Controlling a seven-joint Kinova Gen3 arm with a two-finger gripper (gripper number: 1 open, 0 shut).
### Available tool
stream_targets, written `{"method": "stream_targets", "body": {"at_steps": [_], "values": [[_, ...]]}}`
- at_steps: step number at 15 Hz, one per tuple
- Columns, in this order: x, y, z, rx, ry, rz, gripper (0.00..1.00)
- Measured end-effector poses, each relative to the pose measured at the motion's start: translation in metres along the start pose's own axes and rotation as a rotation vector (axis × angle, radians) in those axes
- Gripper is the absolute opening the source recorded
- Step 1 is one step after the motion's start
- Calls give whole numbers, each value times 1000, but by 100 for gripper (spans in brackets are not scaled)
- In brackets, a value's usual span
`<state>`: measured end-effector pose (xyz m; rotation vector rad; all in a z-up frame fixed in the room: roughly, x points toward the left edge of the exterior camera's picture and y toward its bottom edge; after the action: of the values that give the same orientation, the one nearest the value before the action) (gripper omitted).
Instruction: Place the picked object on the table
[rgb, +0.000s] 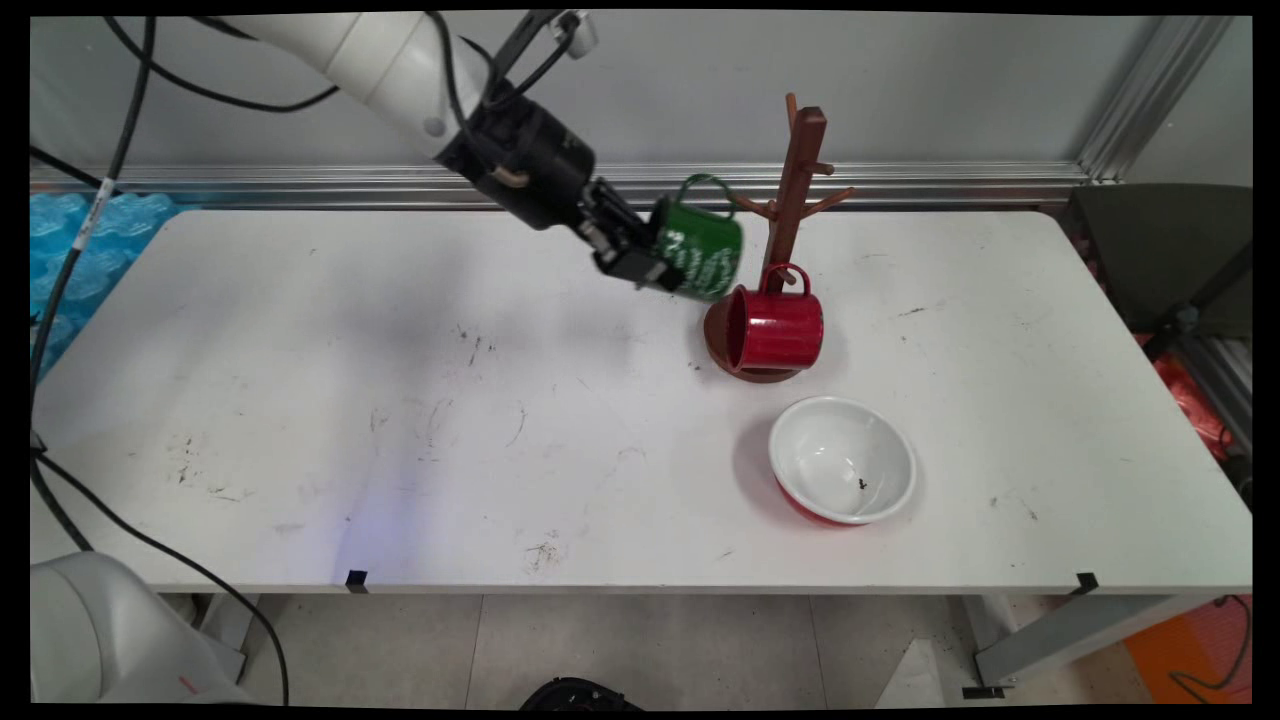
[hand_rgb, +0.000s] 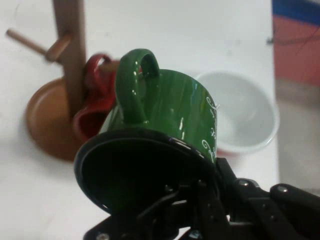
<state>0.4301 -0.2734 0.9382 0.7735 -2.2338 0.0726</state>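
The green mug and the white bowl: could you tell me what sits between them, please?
In the main view, the red mug, hanging low on the brown mug tree, sits between the green mug and the white bowl.

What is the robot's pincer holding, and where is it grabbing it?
The pincer holds the green mug by its rim, one finger inside the mouth, up in the air beside the mug tree.

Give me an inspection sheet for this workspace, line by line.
Surface: white table, scuffed with dark marks.
Things: green mug held off the table beside the brown mug tree; red mug hangs low on the tree; white bowl with red outside stands nearer.
Clutter: nothing seen.
Tool: shut on the green mug's rim.
Cables: black cables hang at left.
Surroundings: grey wall, blue sheet at left.
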Motion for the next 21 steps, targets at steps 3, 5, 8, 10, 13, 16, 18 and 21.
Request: {"method": "stream_targets", "body": {"at_steps": [3,5,8,10,13,16,18,21], "values": [[-9,-16,-10,36,-94,71,0],[-14,-28,-16,63,-165,122,0],[-18,-44,-21,97,-252,186,0],[-21,-55,-23,113,-314,237,0],[-26,-67,-24,116,-408,323,0],[-31,-78,-24,110,-496,400,0],[-34,-85,-23,113,-541,437,0],[-36,-95,-21,124,-596,481,0]]}}
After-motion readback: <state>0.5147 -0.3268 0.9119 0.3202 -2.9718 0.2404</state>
